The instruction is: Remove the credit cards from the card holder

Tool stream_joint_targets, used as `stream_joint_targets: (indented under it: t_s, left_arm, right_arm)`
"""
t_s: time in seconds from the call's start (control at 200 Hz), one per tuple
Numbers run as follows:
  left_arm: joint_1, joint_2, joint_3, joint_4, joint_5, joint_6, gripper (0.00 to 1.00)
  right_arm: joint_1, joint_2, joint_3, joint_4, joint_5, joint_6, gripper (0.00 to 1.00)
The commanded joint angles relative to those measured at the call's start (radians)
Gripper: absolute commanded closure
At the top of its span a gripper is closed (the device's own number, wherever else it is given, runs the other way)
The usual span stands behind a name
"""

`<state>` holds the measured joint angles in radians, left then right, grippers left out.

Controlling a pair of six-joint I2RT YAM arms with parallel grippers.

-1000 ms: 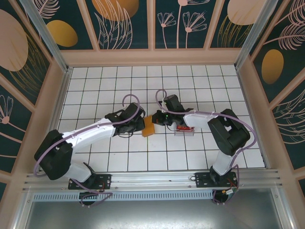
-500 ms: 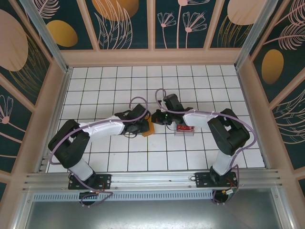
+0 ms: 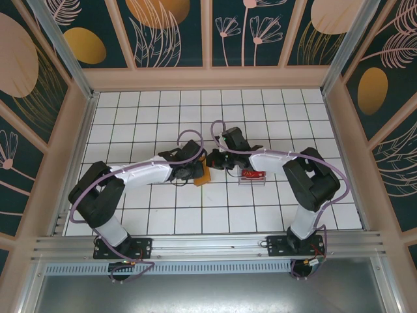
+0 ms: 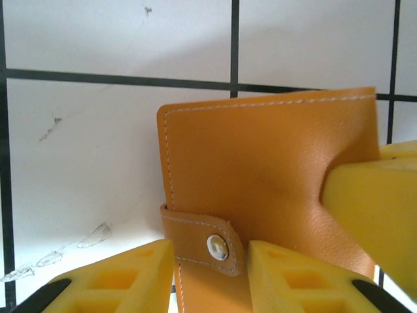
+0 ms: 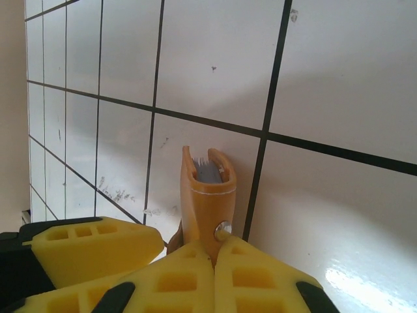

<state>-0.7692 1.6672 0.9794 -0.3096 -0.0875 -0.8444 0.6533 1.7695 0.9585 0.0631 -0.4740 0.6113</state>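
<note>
Left wrist: smooth orange stitched-leather card holder (image 4: pixel 273 163), round metal snap (image 4: pixel 217 246) on strap (image 4: pixel 189 228).
Spread left gripper (image 4: pixel 210 261) straddles the strap; right gripper (image 5: pixel 214 255) pinches the holder.

The white-shelled left arm (image 3: pixel 140 175) and its twin, the white-shelled right arm (image 3: pixel 268 160), have bulky black joint housings (image 3: pixel 91 199) and flat black base plates (image 3: pixel 127 248). A thin lilac cable (image 3: pixel 189 133) loops along each. The left gripper (image 4: pixel 210 261) and the right gripper (image 5: pixel 215 254) bear chunky yellow fingers (image 4: pixel 114 280) moulded with rectangular recesses

The tan-orange card holder (image 4: pixel 273 156) is folded shut, strap snapped, centrally over the tiled table (image 3: pixel 163 117)
</note>
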Motion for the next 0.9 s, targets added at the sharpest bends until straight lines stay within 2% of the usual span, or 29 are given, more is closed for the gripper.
stream_joint_targets:
  t_s: [0.0, 0.17, 0.345, 0.385, 0.46, 0.566, 0.746, 0.896]
  left_arm:
    - [0.016, 0.005, 0.019, 0.014, -0.002, 0.025, 0.65]
    - [0.017, 0.04, 0.018, -0.013, 0.003, 0.029, 0.67]
    - [0.016, 0.077, 0.004, -0.031, -0.002, 0.042, 0.74]
    - [0.016, 0.074, -0.001, -0.032, -0.001, 0.042, 0.8]
    - [0.016, 0.063, -0.034, -0.033, -0.007, 0.044, 1.0]
    - [0.016, 0.052, -0.063, -0.06, -0.04, 0.042, 1.0]
    - [0.018, -0.04, -0.111, -0.17, -0.177, 0.035, 1.0]
    - [0.026, -0.107, -0.142, -0.186, -0.192, 0.022, 1.0]
  right_arm:
    - [0.011, 0.02, 0.03, -0.016, -0.032, -0.018, 1.0]
    - [0.009, 0.021, 0.033, -0.019, -0.03, -0.019, 1.0]
    - [0.007, 0.02, 0.036, -0.027, -0.027, -0.019, 1.0]
    - [0.005, 0.02, 0.034, -0.025, -0.025, -0.018, 1.0]
    - [0.0, 0.019, 0.029, -0.021, -0.024, -0.012, 1.0]
    - [-0.01, 0.019, 0.022, -0.018, -0.017, -0.005, 1.0]
    - [-0.024, 0.017, 0.013, -0.019, 0.0, 0.0, 1.0]
    - [-0.029, 0.025, 0.009, -0.015, -0.002, 0.005, 1.0]
